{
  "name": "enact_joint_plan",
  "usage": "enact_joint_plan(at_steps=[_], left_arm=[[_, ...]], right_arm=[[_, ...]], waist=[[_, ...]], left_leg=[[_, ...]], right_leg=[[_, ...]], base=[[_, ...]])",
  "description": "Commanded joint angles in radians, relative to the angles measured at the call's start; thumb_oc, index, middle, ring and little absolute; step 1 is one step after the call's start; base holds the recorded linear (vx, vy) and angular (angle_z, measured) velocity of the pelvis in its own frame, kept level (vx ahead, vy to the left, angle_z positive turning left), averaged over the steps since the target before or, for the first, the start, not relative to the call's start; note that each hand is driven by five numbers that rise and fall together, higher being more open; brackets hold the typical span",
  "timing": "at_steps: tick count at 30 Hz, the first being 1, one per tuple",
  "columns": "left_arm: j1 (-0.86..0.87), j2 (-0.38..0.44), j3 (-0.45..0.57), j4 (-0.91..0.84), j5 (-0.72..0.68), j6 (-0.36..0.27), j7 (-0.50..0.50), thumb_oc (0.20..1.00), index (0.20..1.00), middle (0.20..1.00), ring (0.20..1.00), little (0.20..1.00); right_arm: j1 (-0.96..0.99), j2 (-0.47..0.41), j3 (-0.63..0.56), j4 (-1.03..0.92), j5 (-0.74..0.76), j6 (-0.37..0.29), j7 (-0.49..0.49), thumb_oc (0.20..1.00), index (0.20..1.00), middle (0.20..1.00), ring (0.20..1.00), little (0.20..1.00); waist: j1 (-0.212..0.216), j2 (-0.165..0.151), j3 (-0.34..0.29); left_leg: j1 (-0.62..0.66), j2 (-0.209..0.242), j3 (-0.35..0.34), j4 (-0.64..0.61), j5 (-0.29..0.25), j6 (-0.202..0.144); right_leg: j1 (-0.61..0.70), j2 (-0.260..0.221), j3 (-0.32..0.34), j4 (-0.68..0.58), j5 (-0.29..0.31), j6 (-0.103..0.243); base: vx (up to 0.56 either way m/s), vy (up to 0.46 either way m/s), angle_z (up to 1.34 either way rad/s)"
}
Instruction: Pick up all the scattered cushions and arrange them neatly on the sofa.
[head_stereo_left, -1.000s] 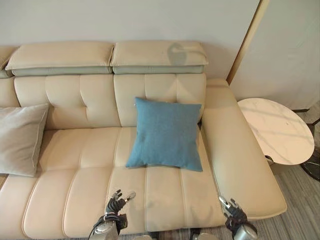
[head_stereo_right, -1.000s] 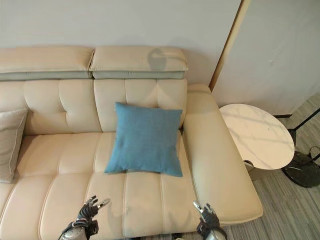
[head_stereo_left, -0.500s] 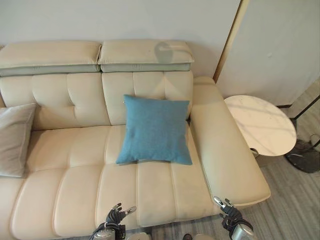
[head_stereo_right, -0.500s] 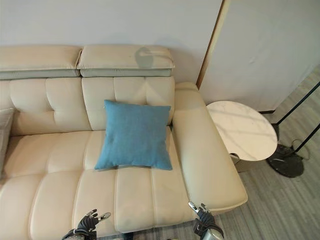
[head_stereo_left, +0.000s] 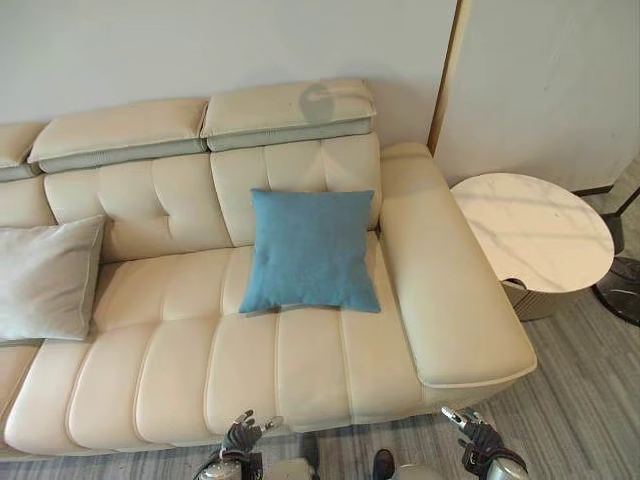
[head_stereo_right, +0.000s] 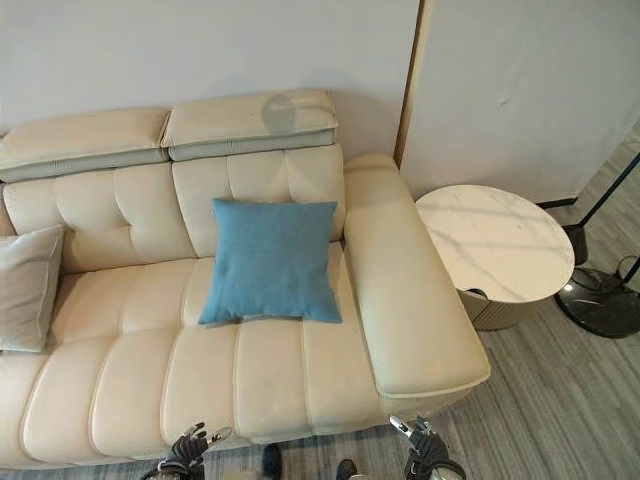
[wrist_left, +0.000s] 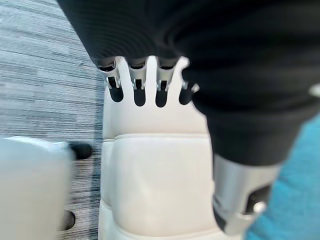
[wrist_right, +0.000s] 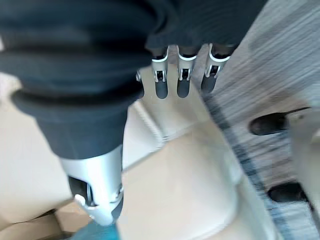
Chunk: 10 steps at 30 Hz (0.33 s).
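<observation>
Centrally, the blue cushion (head_stereo_left: 310, 250) leans upright against the sofa (head_stereo_left: 180, 370) backrest, square, corners level, bare seat at its 6 and 9 o'clock. Grey cushion (head_stereo_left: 45, 280) stands at far 9 o'clock. Side table (head_stereo_left: 535, 235) sits past the armrest at 3 o'clock. Left hand (head_stereo_left: 240, 438) and right hand (head_stereo_left: 478, 440) hover at the front edge, fingers relaxed, apart, empty.

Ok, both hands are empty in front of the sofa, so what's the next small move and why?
Probably turn left toward the grey cushion. The blue cushion already sits upright against the sofa backrest, and both the left hand and the right hand hang open and empty by the front edge.
</observation>
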Motion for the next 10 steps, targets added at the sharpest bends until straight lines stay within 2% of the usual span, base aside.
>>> enact_joint_plan(at_steps=[1, 3, 10], left_arm=[[-0.005, 0.003, 0.039, -0.030, -0.028, -0.011, -0.004, 1.000, 1.000, 1.000, 1.000, 1.000], [0.006, 0.002, 0.039, -0.046, -0.025, -0.007, -0.008, 1.000, 1.000, 1.000, 1.000, 1.000], [0.013, -0.001, 0.007, -0.018, 0.047, 0.006, -0.020, 1.000, 1.000, 1.000, 1.000, 1.000]], right_arm=[[-0.032, 0.001, -0.002, -0.036, -0.033, -0.006, 0.008, 1.000, 1.000, 1.000, 1.000, 1.000], [-0.022, 0.004, -0.011, -0.043, -0.026, -0.004, 0.007, 1.000, 1.000, 1.000, 1.000, 1.000], [-0.008, 0.017, -0.026, -0.036, -0.012, -0.008, -0.003, 1.000, 1.000, 1.000, 1.000, 1.000]], waist=[[0.008, -0.048, -0.003], [-0.003, -0.036, -0.018], [-0.021, -0.010, -0.061]], left_leg=[[0.005, -0.027, 0.020, 0.127, -0.162, 0.048], [0.061, -0.015, 0.042, 0.071, -0.162, 0.046], [0.145, -0.018, 0.052, -0.110, -0.144, 0.037]], right_leg=[[0.077, -0.006, -0.002, -0.094, -0.069, 0.081], [0.067, 0.001, -0.008, -0.090, -0.070, 0.083], [0.081, 0.008, -0.030, -0.124, -0.042, 0.103]], base=[[-0.05, 0.036, 0.04], [-0.04, 0.070, 0.01], [-0.03, 0.124, 0.06]])
